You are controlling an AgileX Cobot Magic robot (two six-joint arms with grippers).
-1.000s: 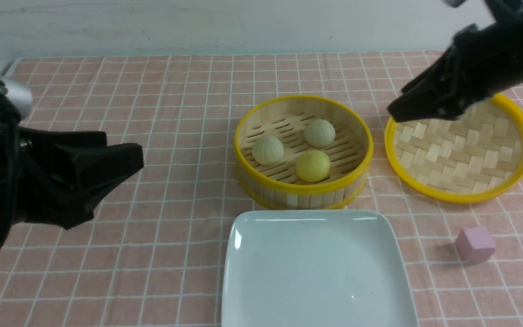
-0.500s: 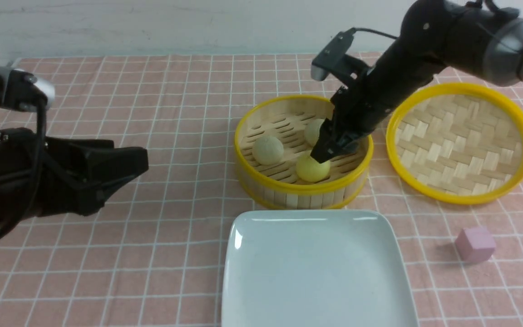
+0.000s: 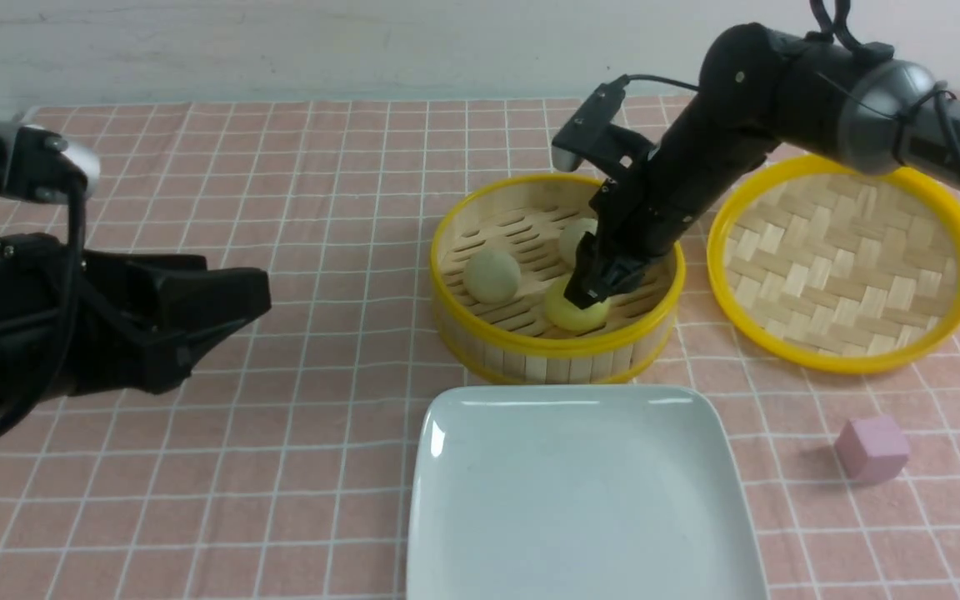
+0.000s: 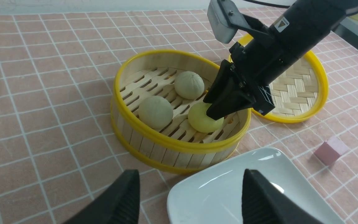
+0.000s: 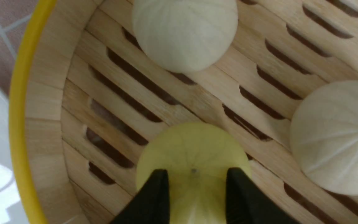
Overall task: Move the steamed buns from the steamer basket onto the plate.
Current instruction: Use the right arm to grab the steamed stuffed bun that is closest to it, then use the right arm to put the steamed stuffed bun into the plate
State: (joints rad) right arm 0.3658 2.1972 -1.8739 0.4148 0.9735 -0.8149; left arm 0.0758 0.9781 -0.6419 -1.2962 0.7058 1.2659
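In the front view, the right gripper [image 3: 592,292] is seen inside the steamer basket [image 3: 555,354], at the middle of the table [image 3: 322,208], upon the yellow bun [image 3: 573,317]; the plate [image 3: 580,500] is set at the near edge. In the left wrist view, the left gripper [image 4: 191,177] is held wide apart above the table. In the right wrist view, the yellow bun is clasped between both fingers [image 5: 154,199], with the pale buns [image 5: 185,31] beside it.

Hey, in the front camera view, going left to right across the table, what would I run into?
left tool → steamer basket → woven tray
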